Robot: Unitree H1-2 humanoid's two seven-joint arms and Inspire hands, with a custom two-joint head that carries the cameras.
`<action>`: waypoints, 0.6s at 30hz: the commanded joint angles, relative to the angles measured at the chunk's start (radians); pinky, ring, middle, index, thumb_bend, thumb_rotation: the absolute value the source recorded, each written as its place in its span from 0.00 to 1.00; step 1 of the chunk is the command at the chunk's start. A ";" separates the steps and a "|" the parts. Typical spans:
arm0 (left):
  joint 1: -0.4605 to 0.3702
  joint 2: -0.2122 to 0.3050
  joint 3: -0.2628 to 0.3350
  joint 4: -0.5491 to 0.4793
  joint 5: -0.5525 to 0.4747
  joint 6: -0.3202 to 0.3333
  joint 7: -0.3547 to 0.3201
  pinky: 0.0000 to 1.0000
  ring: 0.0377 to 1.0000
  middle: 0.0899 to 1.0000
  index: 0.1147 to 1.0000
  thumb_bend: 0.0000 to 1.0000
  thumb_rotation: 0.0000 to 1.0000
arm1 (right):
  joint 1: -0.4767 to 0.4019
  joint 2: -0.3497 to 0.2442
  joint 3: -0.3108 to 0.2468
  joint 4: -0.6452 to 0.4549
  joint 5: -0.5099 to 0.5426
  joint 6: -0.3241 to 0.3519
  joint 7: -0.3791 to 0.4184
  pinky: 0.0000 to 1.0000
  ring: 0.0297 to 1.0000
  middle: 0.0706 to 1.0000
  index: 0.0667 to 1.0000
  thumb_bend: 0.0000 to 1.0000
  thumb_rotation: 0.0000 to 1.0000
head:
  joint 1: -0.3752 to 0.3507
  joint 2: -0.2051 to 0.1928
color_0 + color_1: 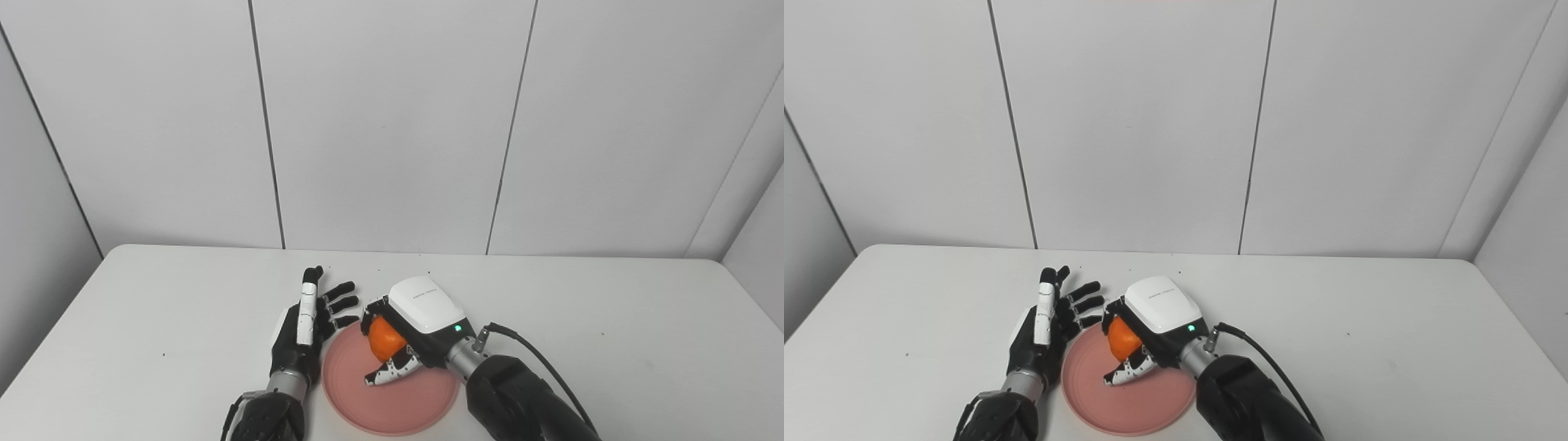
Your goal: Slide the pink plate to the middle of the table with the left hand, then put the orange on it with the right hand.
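Orange [384,346] clutched, right hand [409,334] above pink plate [392,404].

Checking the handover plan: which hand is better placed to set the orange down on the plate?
Right. The right hand already grips the orange over the pink plate; the left hand is open beside it.

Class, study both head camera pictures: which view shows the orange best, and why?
The left eye view, marginally: the orange shows slightly more of its surface between the right hand's fingers above the pink plate. The right eye view shows the same orange, a little narrower, equally wrapped by the fingers.
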 commanded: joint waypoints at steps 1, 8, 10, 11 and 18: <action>-0.018 -0.006 -0.005 -0.025 0.009 -0.016 0.005 0.57 0.71 0.74 0.97 0.78 1.00 | -0.031 0.008 -0.008 -0.012 0.005 -0.033 -0.025 0.29 0.35 0.42 0.46 0.50 0.16 | 0.000 0.003; -0.020 -0.003 -0.008 -0.023 0.011 -0.013 0.008 0.54 0.70 0.74 0.97 0.78 1.00 | -0.027 0.016 -0.022 0.001 0.040 -0.044 -0.032 0.31 0.36 0.42 0.46 0.50 0.17 | -0.002 0.002; -0.020 -0.001 -0.010 -0.021 0.013 -0.014 0.007 0.53 0.70 0.74 0.97 0.78 1.00 | -0.025 0.016 -0.028 0.000 0.057 -0.046 -0.027 0.31 0.37 0.42 0.57 0.54 0.48 | -0.002 0.001; -0.020 -0.001 -0.011 -0.021 0.016 -0.014 0.008 0.53 0.70 0.74 0.97 0.79 1.00 | -0.024 0.015 -0.028 0.000 0.061 -0.046 -0.025 0.33 0.39 0.45 0.62 0.56 0.64 | -0.002 0.001; -0.017 -0.002 -0.010 -0.023 0.012 -0.014 0.007 0.55 0.70 0.74 0.97 0.79 1.00 | -0.018 0.005 -0.021 -0.006 0.050 -0.038 -0.026 0.32 0.40 0.47 0.62 0.64 0.89 | -0.002 0.004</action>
